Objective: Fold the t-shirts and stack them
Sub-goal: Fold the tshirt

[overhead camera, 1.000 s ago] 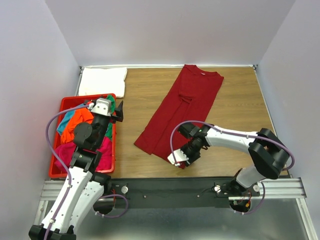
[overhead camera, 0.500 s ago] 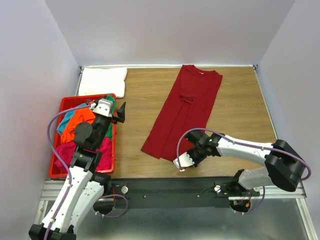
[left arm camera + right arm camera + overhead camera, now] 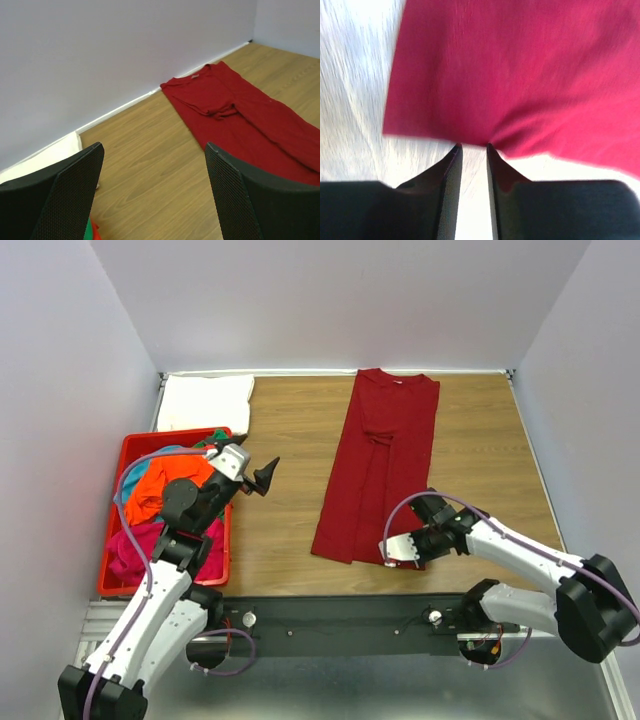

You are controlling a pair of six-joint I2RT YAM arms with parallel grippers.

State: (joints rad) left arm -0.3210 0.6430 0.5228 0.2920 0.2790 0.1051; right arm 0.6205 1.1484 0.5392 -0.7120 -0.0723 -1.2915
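The right tool (image 3: 472, 146) is at the near hem of the dark red t-shirt (image 3: 375, 465), its fingers (image 3: 451, 165) drawn almost together on the cloth. That shirt is lying lengthwise on the wooden surface (image 3: 280, 530), collar toward the far wall. The left tool (image 3: 268, 472) is hanging over the surface with its jaws spread wide, gripping nothing, just beside the red bin (image 3: 229, 550), where an orange t-shirt (image 3: 160, 482) and a magenta pink t-shirt (image 3: 135, 545) are lying heaped. A folded white t-shirt (image 3: 205, 402) is sitting in the far left corner.
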